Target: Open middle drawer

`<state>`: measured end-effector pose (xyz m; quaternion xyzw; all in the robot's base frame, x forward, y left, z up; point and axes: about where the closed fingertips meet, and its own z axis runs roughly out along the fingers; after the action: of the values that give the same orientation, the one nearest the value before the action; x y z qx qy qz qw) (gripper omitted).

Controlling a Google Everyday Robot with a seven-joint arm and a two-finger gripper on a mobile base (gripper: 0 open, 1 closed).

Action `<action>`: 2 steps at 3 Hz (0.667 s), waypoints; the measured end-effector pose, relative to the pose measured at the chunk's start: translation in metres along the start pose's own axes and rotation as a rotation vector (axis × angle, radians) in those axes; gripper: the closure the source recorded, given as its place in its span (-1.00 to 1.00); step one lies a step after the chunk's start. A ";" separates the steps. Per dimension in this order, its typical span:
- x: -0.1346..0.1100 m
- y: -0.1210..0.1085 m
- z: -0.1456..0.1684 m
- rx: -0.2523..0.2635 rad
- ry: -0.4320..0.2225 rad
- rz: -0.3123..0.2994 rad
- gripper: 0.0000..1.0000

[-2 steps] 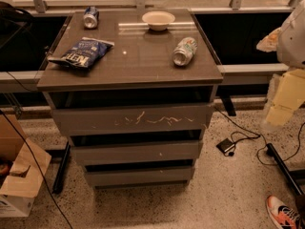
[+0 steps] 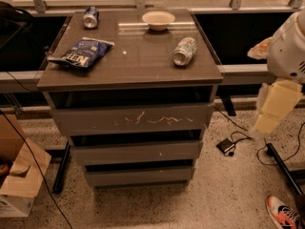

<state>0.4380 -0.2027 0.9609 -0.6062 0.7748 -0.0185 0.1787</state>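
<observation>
- Cabinet (image 2: pixel 128 73): grey-brown, in the centre of the view, with three drawer fronts stacked below its top.
- Scratched front (image 2: pixel 131 119): the tallest and uppermost of the three, marked in white. It is not the target.
- Middle drawer (image 2: pixel 136 152): a wide, shallow, plain front with no handle, set between the scratched front and the lowest front (image 2: pixel 138 176). It looks fully pushed in, so I judge the opening not yet begun.
- Gripper (image 2: pixel 267 120): cream-coloured, hanging at the right edge of the view. It is off the cabinet's right side and somewhat above the middle drawer, well apart from it. It is open, and nothing is seen in its hold.
- Step in hand: the approach. The next move likely calls for travel left and down to the dark gap above the drawer's top edge, the only purchase on a handle-less panel, then a straight pull outward.
- On the cabinet top: a chip bag (image 2: pixel 82 52), two cans (image 2: pixel 184 50) (image 2: pixel 90 17) and a bowl (image 2: pixel 158 19).
</observation>
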 end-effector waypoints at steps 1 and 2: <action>-0.016 0.017 0.036 -0.015 -0.092 -0.004 -1.00; -0.026 0.033 0.085 -0.039 -0.188 0.012 -1.00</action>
<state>0.4380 -0.1529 0.8797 -0.6038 0.7586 0.0547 0.2387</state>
